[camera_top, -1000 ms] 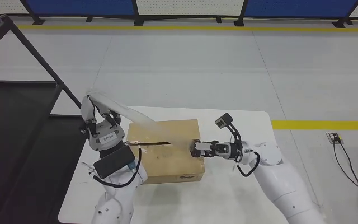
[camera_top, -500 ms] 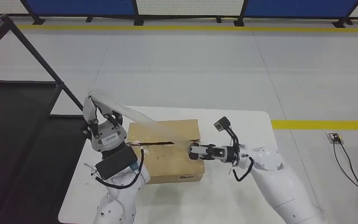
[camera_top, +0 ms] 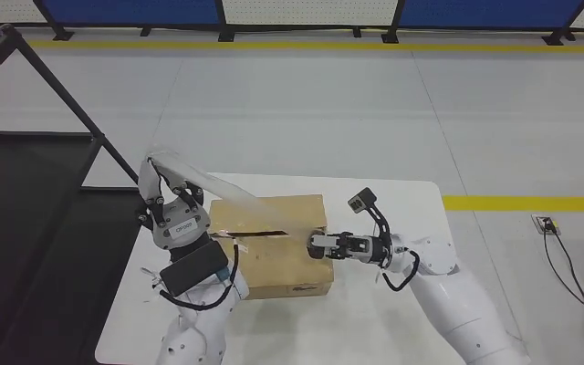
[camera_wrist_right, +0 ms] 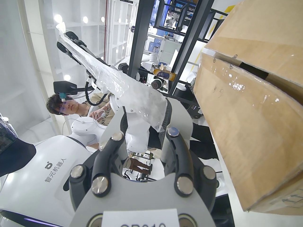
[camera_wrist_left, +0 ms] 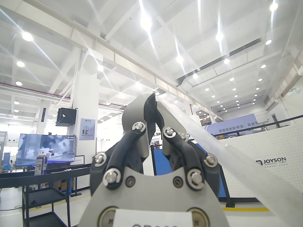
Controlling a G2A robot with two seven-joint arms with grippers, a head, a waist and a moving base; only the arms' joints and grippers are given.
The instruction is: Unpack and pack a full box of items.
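A brown cardboard box [camera_top: 274,260] [camera_wrist_right: 255,119] stands on the white table [camera_top: 383,310], its top flaps nearly closed with a dark slit between them. A long translucent plastic strip [camera_top: 233,195] [camera_wrist_left: 213,147] [camera_wrist_right: 118,81] stretches diagonally above the box. My left gripper [camera_top: 155,175] [camera_wrist_left: 152,102] is raised at the box's left end, pointing up, and is shut on the strip's upper end. At the box's right edge my right gripper [camera_top: 317,244] [camera_wrist_right: 142,112] is closing on the lower end.
A black metal frame [camera_top: 55,91] rises beside the table's left side over a dark floor area. The table's right and front parts are bare. Beyond the table lies pale floor with a yellow line [camera_top: 511,203].
The left gripper has drifted slightly toward the box with the strip's end. The right gripper has edged a little closer to the box's right edge. The left grip is unchanged; the right gripper has partly closed.
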